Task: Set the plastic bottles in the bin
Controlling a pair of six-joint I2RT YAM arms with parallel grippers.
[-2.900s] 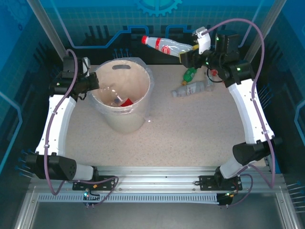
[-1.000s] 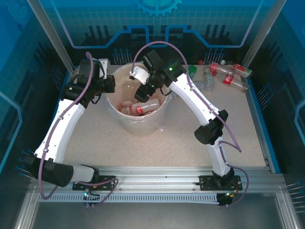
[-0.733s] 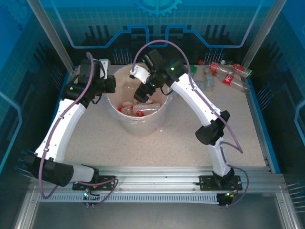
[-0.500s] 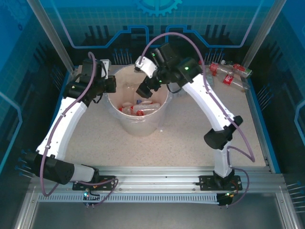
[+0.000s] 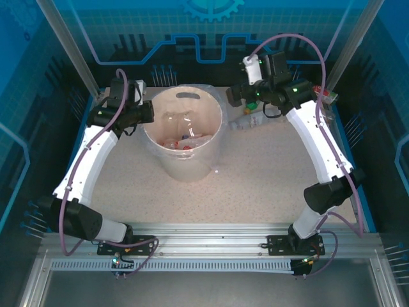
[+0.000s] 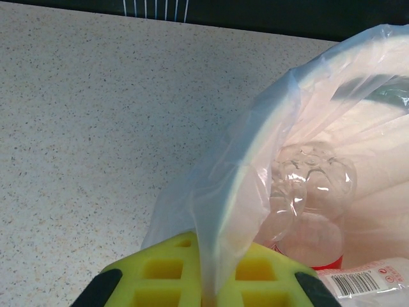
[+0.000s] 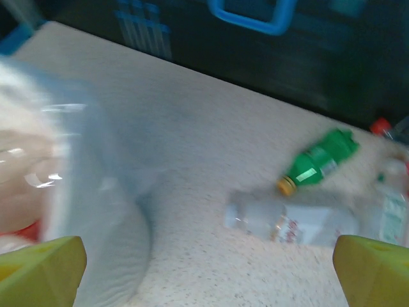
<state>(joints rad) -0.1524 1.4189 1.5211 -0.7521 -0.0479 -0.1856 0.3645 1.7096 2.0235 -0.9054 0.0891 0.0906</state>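
Plastic bottles (image 5: pixel 181 137): several already in bin (image 5: pixel 185 167) | green bottle (image 7: pixel 317 158) and clear bottle (image 7: pixel 291 222) wait ahead of right gripper (image 7: pixel 206 272), wide open, empty | left gripper (image 6: pixel 206 284) pinches liner (image 6: pixel 220 192)

Round cream-white plastic bin (image 5: pixel 186 163) — smooth, semi-matt wall. Thin clear plastic bag liner (image 6: pixel 220 192) over its rim: glossy, wrinkled film. Clear plastic bottles (image 6: pixel 313 182) inside are shiny, with glossy printed labels. Green plastic bottle (image 7: pixel 317 158) lies on the beige speckled tabletop (image 6: pixel 83 115) — matt, fine-grained, stone-look. Yellow gripper pads (image 6: pixel 163 275): matt, waffle-moulded, rubbery look. White arm shells (image 5: pixel 83 165) are glossy plastic; near-edge rail (image 5: pixel 211 231) is brushed metal.
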